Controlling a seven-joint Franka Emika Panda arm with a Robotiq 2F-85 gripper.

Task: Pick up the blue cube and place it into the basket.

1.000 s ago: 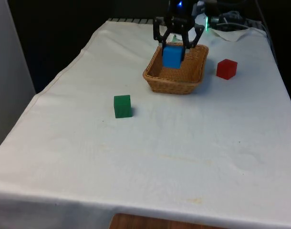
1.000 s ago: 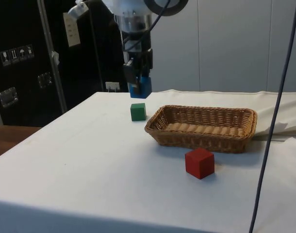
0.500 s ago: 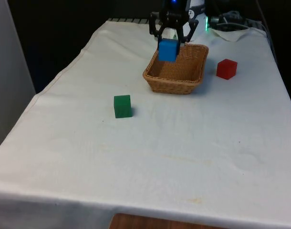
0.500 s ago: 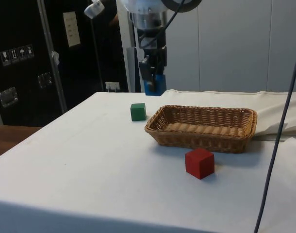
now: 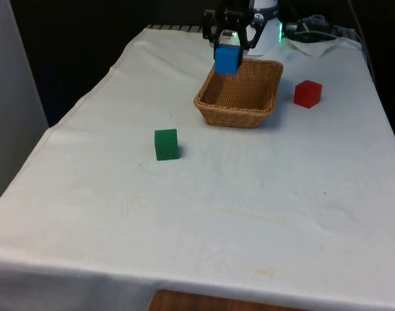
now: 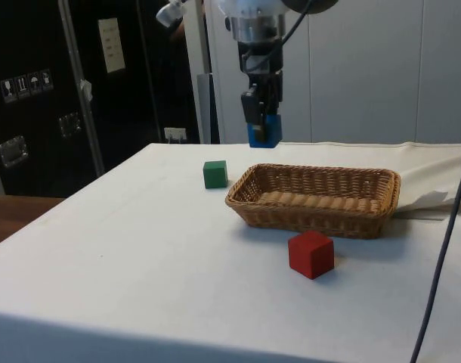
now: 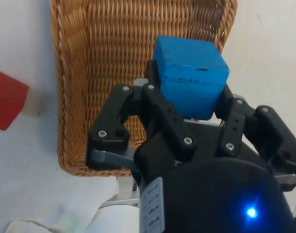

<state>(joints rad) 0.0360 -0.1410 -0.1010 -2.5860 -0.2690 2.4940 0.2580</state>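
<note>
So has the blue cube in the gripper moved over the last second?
Yes. In the side view the blue cube, held in the black gripper, has travelled from above the green cube towards the woven wicker basket, now above its near end.

Soft, even light from overhead, nothing harsh. White cloth (image 5: 249,194) bright all over in the front view, backdrop behind it nearly pure black. Barely any shadows: just a faint smudge beside the green cube (image 5: 166,144) on the front view's right. From the side, a thin dark band under the basket (image 6: 321,198) and a soft patch next to the red cube (image 6: 311,254); dim cabinets (image 6: 34,98), pale grey wall. Up close at the wrist, cloth almost washed out, blue cube (image 7: 190,73) evenly lit, tiny glints on the black gripper (image 7: 187,104).
</note>
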